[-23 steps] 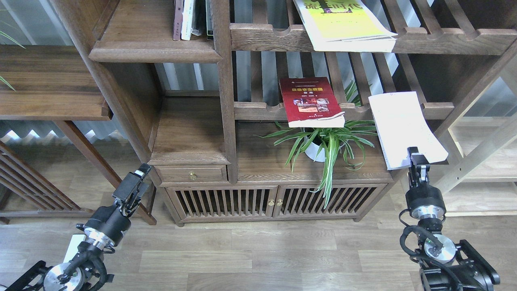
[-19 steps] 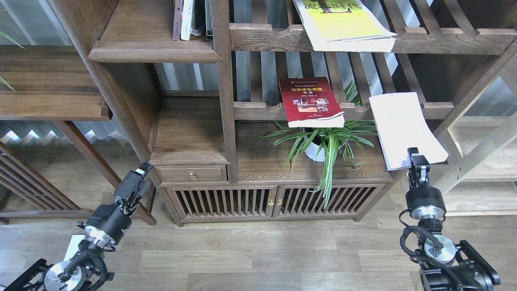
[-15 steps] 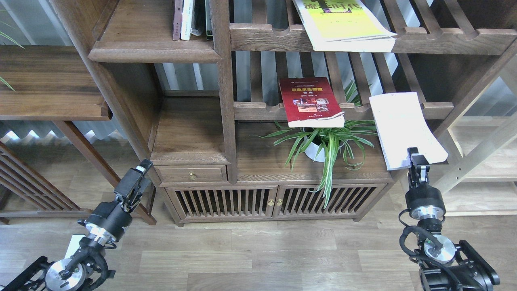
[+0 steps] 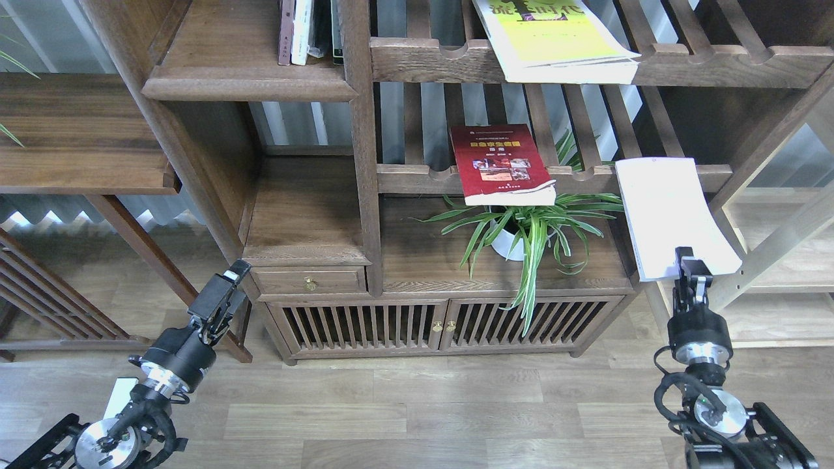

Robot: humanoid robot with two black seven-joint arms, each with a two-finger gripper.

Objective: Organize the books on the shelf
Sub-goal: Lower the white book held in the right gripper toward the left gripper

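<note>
The right gripper (image 4: 692, 262) clamps the plain white paperback (image 4: 671, 212) by its near edge — the left gripper's (image 4: 225, 286) jaw gap I cannot tell.

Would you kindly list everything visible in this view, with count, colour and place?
White book: one, white, right of the plant, held at its near edge.
Red book: one, red, lying on the middle slatted shelf, overhanging the front.
Yellow book: one, yellow-green, lying on the top slatted shelf.
Upright books: a few, brown, white and dark, on the solid top-left shelf.
Plant: one, green in a white pot, on the cabinet top.
Drawer: one, brown, brass knob.
Slatted doors: two, brown, cabinet base.
Floor: wood planks.
Left gripper: black, low left, empty.
Right gripper: black, fingers shut on white book.
</note>
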